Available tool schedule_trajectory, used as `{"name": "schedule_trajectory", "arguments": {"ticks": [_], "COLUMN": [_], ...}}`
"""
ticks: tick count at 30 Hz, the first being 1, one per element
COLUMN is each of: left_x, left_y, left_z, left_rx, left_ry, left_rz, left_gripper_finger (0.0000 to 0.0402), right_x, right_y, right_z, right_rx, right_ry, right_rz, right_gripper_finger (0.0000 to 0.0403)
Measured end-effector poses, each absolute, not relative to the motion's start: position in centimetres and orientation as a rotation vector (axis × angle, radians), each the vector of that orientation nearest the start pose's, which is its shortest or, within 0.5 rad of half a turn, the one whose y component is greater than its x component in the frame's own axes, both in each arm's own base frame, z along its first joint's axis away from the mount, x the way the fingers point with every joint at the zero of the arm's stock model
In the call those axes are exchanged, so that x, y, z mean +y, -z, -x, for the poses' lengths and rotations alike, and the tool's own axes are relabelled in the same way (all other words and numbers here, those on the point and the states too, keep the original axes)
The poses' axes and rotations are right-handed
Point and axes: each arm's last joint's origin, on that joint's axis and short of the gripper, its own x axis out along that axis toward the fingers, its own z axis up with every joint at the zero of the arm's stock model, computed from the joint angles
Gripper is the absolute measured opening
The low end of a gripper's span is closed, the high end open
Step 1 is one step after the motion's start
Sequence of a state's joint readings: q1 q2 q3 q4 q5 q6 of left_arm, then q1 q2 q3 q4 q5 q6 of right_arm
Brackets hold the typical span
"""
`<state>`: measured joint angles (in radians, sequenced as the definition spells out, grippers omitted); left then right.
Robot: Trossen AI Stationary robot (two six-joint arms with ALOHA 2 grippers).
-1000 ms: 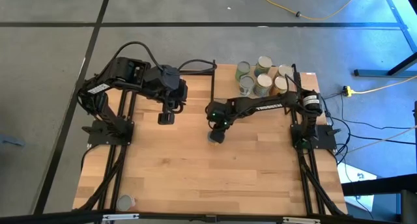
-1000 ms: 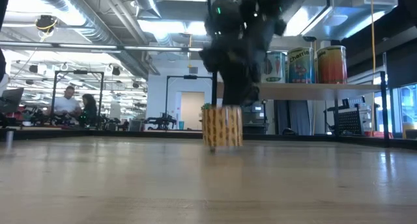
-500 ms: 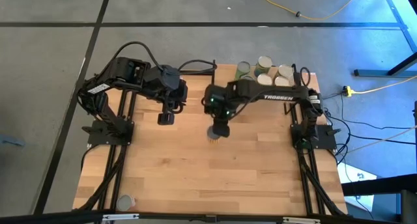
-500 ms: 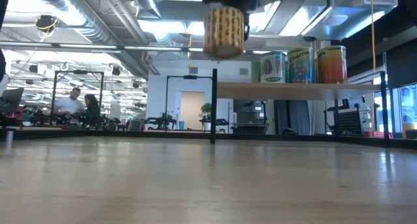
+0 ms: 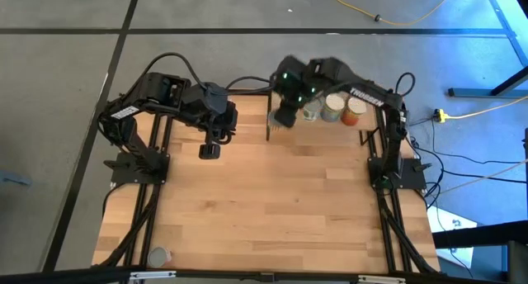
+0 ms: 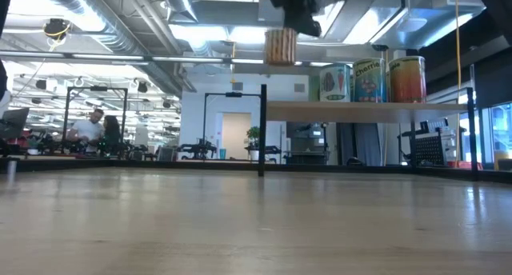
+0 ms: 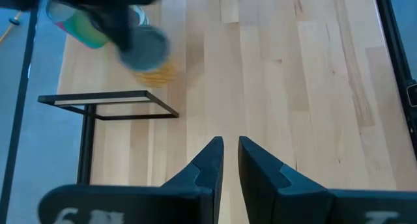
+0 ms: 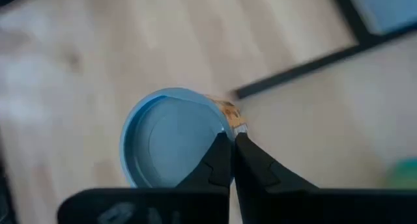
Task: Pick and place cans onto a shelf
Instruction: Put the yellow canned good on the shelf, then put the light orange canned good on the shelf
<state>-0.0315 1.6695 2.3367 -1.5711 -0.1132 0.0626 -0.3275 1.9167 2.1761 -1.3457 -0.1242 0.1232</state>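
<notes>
My right gripper [image 5: 283,119] is shut on a yellow-labelled can [image 6: 281,45] with a pale lid [image 8: 171,142]. It holds the can high over the table, beside the near left post [image 5: 270,123] of the shelf [image 6: 360,109] and above the board's height. Several other cans [image 6: 370,79] stand upright on their bases on the shelf board. My left gripper [image 7: 226,144] hangs still over the table's left half [image 5: 210,150]. Only a narrow gap shows between its fingers, and nothing is in it. My right gripper pinches the can's top rim [image 8: 229,120] between its two fingers, one on the lid side and one outside the wall. The fingers come from above, slanting down. The can hangs below them, about upright, lifted clear of both table and shelf.
One more can [image 5: 157,256] stands near the table's near left corner. Black frame posts [image 6: 262,131] bound the shelf at the table's far right. The wide wooden tabletop [image 5: 272,210] lies between the two arm bases. People sit in the room beyond the table [image 6: 92,127].
My right gripper, still shut on the yellow can, has lifted it off the middle of the table. It has carried the can up and toward the far edge, to the shelf's left end. The can now hangs clear, above shelf height.
</notes>
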Motion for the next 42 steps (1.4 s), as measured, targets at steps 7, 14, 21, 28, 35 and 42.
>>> {"name": "schedule_trajectory", "arguments": {"ticks": [7, 14, 21, 28, 35, 42], "left_x": [-0.5, -0.5, -0.5, -0.5, -0.5, -0.5], "left_y": [-48.9, -48.9, -48.9, -48.9, -48.9, -48.9], "left_z": [-26.1, -26.1, -26.1, -26.1, -26.1, -26.1], "left_rx": [0.904, 0.904, 0.904, 0.904, 0.904, 0.905], "left_ry": [-0.048, -0.048, -0.048, -0.047, -0.047, -0.047], "left_rz": [-0.124, -0.124, -0.125, -0.125, -0.125, -0.125], "left_gripper_finger": [0.0040, 0.0040, 0.0040, 0.0040, 0.0040, 0.0040], "right_x": [-18.2, -22.2, -23.6, -24.0, -24.2, -23.5], "right_y": [-37.0, -35.0, -33.2, -32.2, -33.0, -35.6], "right_z": [-34.1, -34.3, -34.7, -35.4, -35.6, -35.5], "right_rx": [1.069, 1.037, 1.088, 1.093, 1.051, 0.996], "right_ry": [0.414, 0.484, 0.513, 0.513, 0.531, 0.521], "right_rz": [-0.453, -0.487, -0.477, -0.472, -0.452, -0.432], "right_gripper_finger": [0.0006, 0.0006, 0.0006, 0.0023, 0.0077, 0.0080]}}
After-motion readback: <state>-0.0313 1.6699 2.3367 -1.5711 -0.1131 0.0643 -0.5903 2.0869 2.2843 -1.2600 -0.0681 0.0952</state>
